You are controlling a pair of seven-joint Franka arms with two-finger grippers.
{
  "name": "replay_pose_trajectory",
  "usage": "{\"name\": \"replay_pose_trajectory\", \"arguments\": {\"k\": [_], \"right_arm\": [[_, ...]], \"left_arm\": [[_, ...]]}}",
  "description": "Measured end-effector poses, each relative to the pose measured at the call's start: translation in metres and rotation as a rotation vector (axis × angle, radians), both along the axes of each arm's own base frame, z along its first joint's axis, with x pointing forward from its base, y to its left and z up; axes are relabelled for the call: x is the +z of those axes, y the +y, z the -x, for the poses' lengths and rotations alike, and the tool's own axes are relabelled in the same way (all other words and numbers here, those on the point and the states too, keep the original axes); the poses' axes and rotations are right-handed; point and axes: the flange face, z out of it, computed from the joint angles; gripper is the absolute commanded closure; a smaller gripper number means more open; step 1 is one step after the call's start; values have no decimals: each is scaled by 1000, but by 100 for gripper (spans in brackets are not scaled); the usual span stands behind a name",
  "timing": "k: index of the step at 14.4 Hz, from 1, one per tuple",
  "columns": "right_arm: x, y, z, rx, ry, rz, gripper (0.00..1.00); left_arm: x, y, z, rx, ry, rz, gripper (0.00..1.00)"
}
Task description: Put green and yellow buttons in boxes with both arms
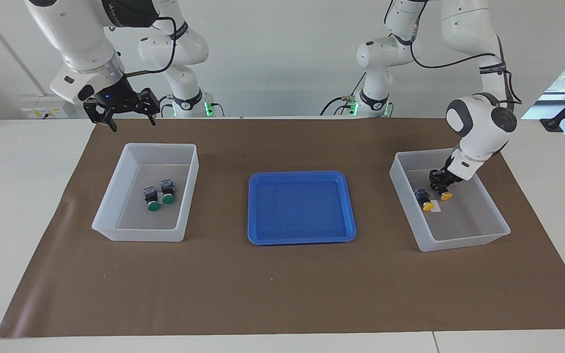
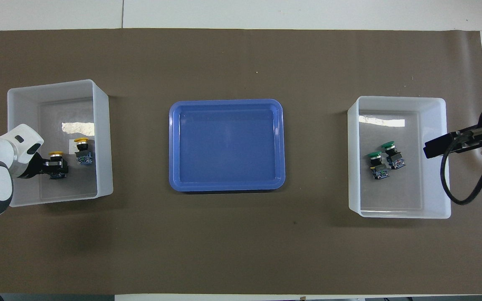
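2 green buttons [image 1: 160, 198], 2 yellow buttons [image 1: 428, 205], blue tray [image 1: 301, 237], brown mat [image 1: 282, 289].

- Facing view: set high, across the table from the robots, looking back at them; arm bases along the top edge.
- Overhead view: set high above the robots' end, aimed forward and steeply down.
- Shared by both, half a turn apart: brown mat [image 1: 282, 289] [image 2: 241, 251], blue tray [image 1: 301, 207] [image 2: 226, 145], both translucent bins.
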Motion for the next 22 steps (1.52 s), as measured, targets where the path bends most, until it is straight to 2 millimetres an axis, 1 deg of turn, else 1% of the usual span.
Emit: {"name": "replay_pose_trajectory", "arguments": {"k": [2, 4, 5, 6, 7, 8, 10, 11, 13, 15, 16, 18, 20, 22], "right_arm": [[-2, -14, 0, -27, 5, 0, 0], [-3, -22, 2, -42, 19, 0, 0], [-3, -21, 3, -41, 22, 0, 0], [-3, -19, 2, -44, 22, 1, 0], [-2, -18, 2, -56, 19, 3, 0], [-2, -17, 2, -67, 14, 4, 0], [-2, -21, 0, -80, 7, 5, 0], [-3, -25, -2, -88, 5, 5, 0], [-3, -35, -8, -107, -20, 5, 0], [-4, -40, -10, -115, -29, 6, 0], [-6, -40, -10, -115, -27, 6, 0], [-12, -41, -9, -117, -20, 5, 0], [-15, -46, -8, -126, -20, 5, 0], [-15, -52, -7, -136, -20, 5, 0]], "left_arm": [[2, 0, -2, 0, -5, -1, 0], [12, 1, -8, 0, -19, -3, 0], [22, 2, -15, -1, -21, -3, 0], [38, 2, -23, -3, -18, -2, 0], [61, 2, -34, -6, -16, -1, 0], [90, 1, -45, -12, -16, 0, 0], [154, -5, -63, -28, -37, -1, 0], [181, -10, -67, -38, -48, -2, 0], [227, -23, -65, -61, -51, -1, 0], [259, -44, -53, -93, -36, 1, 0], [270, -56, -45, -109, -22, 2, 0], [286, -80, -23, -125, 29, 4, 0], [290, -96, -12, -121, 46, 2, 0], [284, -105, -13, -124, 48, 3, 0]]}}
